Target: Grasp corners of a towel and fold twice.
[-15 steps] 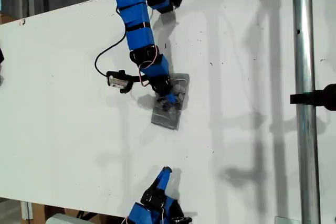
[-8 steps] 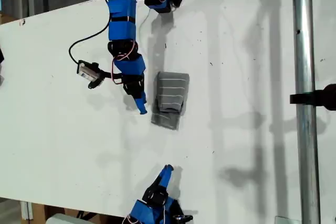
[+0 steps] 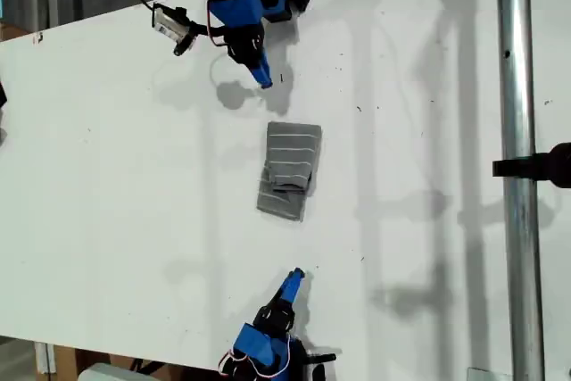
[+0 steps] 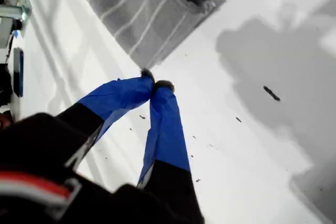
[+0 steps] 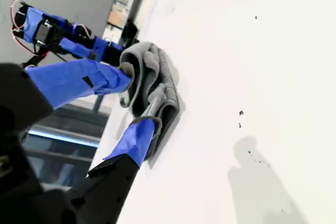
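My first gripper has its two blue jaws pressed together with nothing between them. The towel lies a little ahead of the tips, apart from them. A second ago this gripper was down on the towel; half a second ago it was lifted just beside it, toward the exterior view's left. Now it is pulled back to the far side of the table, at the top of the exterior view, near its own base.

My second gripper has its jaws apart and holds nothing. It points at the towel from the near edge, at the bottom of the exterior view, well apart from it, and it has come forward only slightly.

The towel did not move when it was released. It rests around the middle of the table as a narrow folded packet. The striped part is flat on the far end, and the near end is somewhat rumpled.

I judge that both folds are finished and the arms are retiring. The rumpled end may still need smoothing.
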{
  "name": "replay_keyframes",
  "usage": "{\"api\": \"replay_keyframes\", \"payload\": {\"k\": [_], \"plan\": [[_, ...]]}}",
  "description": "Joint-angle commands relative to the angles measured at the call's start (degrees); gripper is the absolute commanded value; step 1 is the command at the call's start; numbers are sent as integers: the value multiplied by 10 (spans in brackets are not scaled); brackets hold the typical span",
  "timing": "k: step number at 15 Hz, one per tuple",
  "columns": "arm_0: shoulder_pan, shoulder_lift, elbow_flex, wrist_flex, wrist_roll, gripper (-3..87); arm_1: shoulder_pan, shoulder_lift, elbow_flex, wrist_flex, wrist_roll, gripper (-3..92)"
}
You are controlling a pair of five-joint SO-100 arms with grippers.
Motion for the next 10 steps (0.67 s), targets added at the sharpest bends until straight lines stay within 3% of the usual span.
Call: {"api": "replay_keyframes", "payload": {"k": [1,3,4,5,6,8,10], "plan": [[-9,4,33,-47,-6,140,-33,171,86,74,48,8],[4,4,33,16,-24,137,-47,196,149,96,99,8],[4,4,33,69,-90,137,-58,193,150,128,127,8],[-4,4,33,135,-221,137,-59,194,150,129,123,46],[-4,4,33,136,-209,131,-48,194,149,135,96,62],[3,4,33,134,38,123,-17,193,149,151,-2,62],[-1,4,33,134,36,122,-4,193,149,152,1,62]]}}
